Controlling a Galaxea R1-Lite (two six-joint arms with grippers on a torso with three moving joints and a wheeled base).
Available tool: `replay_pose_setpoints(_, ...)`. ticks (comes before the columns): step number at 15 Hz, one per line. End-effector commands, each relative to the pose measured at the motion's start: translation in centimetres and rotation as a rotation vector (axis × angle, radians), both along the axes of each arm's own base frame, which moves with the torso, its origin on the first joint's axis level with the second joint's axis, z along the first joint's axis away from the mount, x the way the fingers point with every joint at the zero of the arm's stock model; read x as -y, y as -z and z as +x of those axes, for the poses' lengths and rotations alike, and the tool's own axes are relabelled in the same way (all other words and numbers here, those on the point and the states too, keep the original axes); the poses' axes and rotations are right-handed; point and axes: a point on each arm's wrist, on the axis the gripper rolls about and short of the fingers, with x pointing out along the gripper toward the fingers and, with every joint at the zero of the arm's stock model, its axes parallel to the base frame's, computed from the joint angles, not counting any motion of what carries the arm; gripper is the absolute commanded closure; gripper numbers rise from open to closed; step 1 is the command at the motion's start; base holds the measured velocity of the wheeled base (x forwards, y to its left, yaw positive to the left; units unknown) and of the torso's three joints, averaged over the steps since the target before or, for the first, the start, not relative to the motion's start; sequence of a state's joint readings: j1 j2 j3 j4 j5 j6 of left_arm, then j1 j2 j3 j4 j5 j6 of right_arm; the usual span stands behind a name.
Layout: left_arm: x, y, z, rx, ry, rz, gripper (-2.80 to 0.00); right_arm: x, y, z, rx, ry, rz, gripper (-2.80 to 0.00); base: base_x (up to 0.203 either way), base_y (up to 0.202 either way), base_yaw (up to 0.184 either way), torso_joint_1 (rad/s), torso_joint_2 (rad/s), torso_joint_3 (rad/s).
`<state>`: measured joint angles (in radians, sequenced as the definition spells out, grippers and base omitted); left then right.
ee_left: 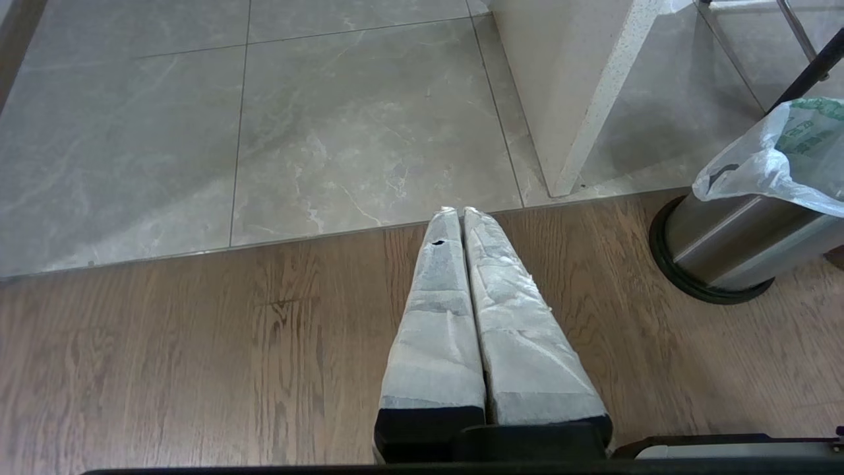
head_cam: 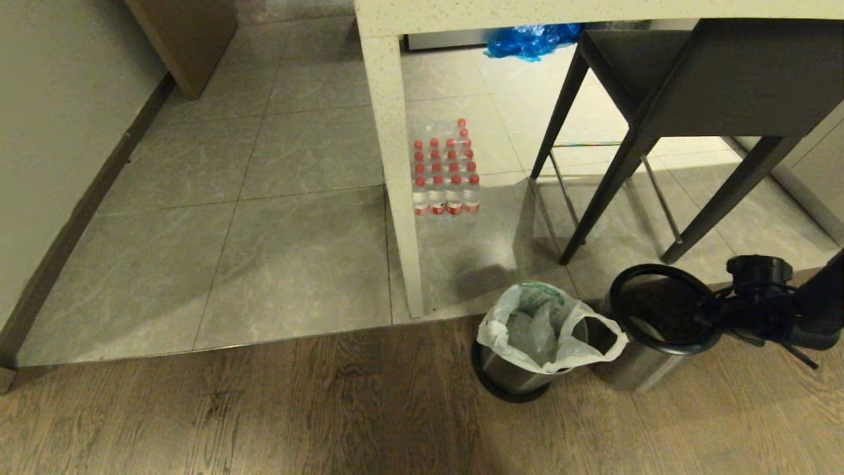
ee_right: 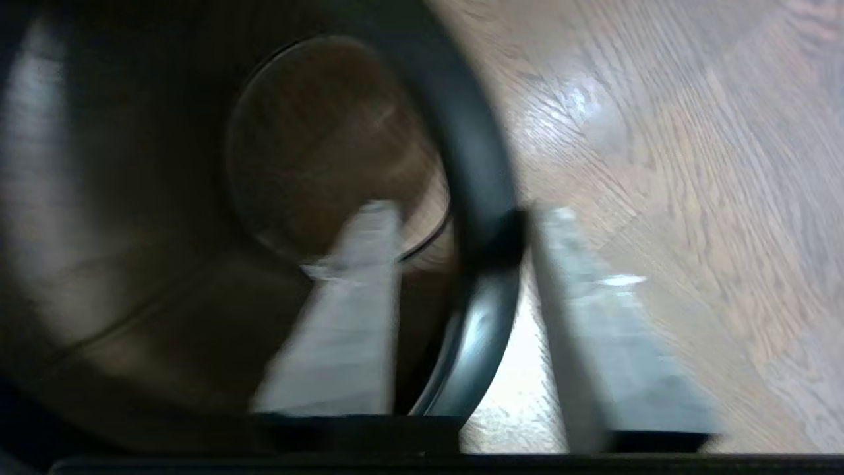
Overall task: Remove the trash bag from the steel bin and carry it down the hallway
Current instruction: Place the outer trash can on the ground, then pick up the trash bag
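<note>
Right gripper [ee_right: 461,244] had its fingers apart straddling the black rim of the outer shell [head_cam: 643,369], set aside on the wood floor so the trash bag [head_cam: 550,330] sat exposed in the steel bin [head_cam: 514,377] alongside. Left gripper [ee_left: 461,214] was pressed together, idle.

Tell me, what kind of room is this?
Probably a home or apartment kitchen-dining corner: a pale speckled counter with a dark stool under it, a pack of red-capped water bottles on the tiles, and a small bag-lined steel bin.
</note>
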<state>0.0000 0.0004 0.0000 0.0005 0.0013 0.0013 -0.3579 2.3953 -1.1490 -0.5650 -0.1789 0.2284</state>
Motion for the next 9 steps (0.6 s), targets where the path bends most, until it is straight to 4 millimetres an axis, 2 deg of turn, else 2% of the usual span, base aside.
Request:
replay_pose_setpoints(1,0.0,0.0,0.0,-0.001,0.0,0.0,0.0,-0.1,1.9,0.1,-0.034,-0.002,0.012,-2.8,0.0,0.0,0.0,0.0,0.0,0.0)
replay_pose_setpoints(2,0.0,0.0,0.0,-0.001,0.0,0.0,0.0,0.0,1.8,0.1,-0.029,0.0,0.008,-2.8,0.0,0.0,0.0,0.0,0.0,0.0)
replay_pose_setpoints(4,0.0,0.0,0.0,-0.001,0.0,0.0,0.0,-0.1,-0.3,-0.2,0.003,0.006,-0.011,-2.8,0.0,0.0,0.0,0.0,0.0,0.0)
replay_pose_setpoints(6,0.0,0.0,0.0,-0.001,0.0,0.0,0.0,-0.6,-3.7,-1.4,0.049,0.002,-0.029,-2.8,0.0,0.0,0.0,0.0,0.0,0.0)
replay_pose_setpoints(8,0.0,0.0,0.0,-0.001,-0.001,0.0,0.0,-1.7,-7.3,-3.6,0.084,-0.016,-0.044,-2.8,0.0,0.0,0.0,0.0,0.0,0.0)
replay_pose_setpoints(9,0.0,0.0,0.0,-0.001,0.0,0.0,0.0,-2.4,-8.0,-5.0,0.07,-0.024,-0.049,-1.63,0.0,0.0,0.0,0.0,0.0,0.0)
